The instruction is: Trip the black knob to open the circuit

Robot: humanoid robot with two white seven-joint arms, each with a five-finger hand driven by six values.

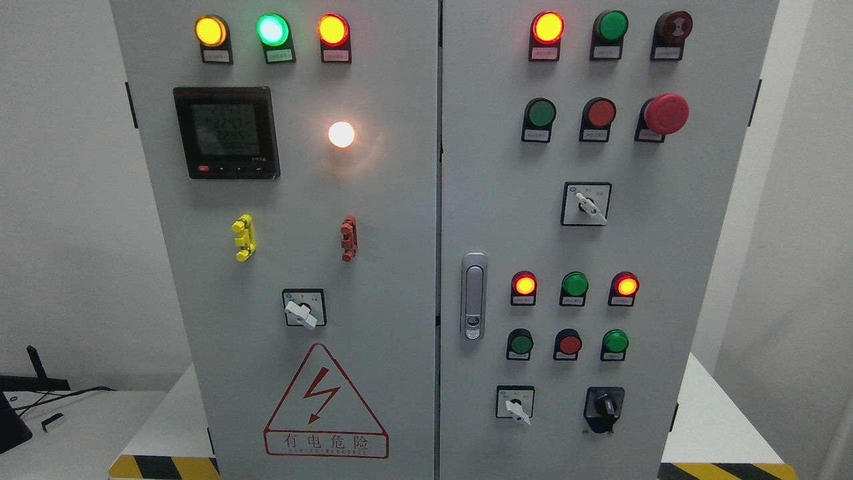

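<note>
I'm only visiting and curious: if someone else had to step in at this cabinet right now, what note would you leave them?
Hands: neither robot hand shows in the head view; their state is unknown.
Things: the black rotary knob on its black plate sits at the lower right of the grey cabinet's right door, to the right of a white-handled selector switch.
Around it: a row of small green and red push buttons just above.
Done: nothing visible; no hand is near the knob.
Left: bring a hand to the black knob, grip it and turn it to trip the circuit.
</note>
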